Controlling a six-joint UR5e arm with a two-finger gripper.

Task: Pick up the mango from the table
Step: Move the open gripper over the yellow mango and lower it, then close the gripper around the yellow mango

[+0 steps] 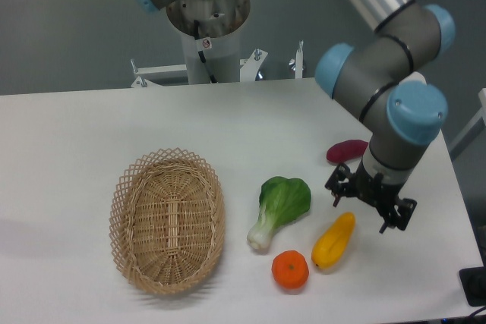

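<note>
The mango [333, 240] is an elongated yellow-orange fruit lying on the white table [68, 149] near the front right, its tapered end pointing up and right. My gripper [360, 215] hangs just above and to the right of the mango's upper end. Its black fingers [336, 191] stand spread apart with nothing between them. The gripper does not touch the mango.
A round orange tangerine [290, 270] lies just left of the mango. A green bok choy [279, 208] lies further left. A purple-red sweet potato [346, 150] lies behind the gripper. A wicker basket [167, 220] stands at the front left. The table's right edge is close.
</note>
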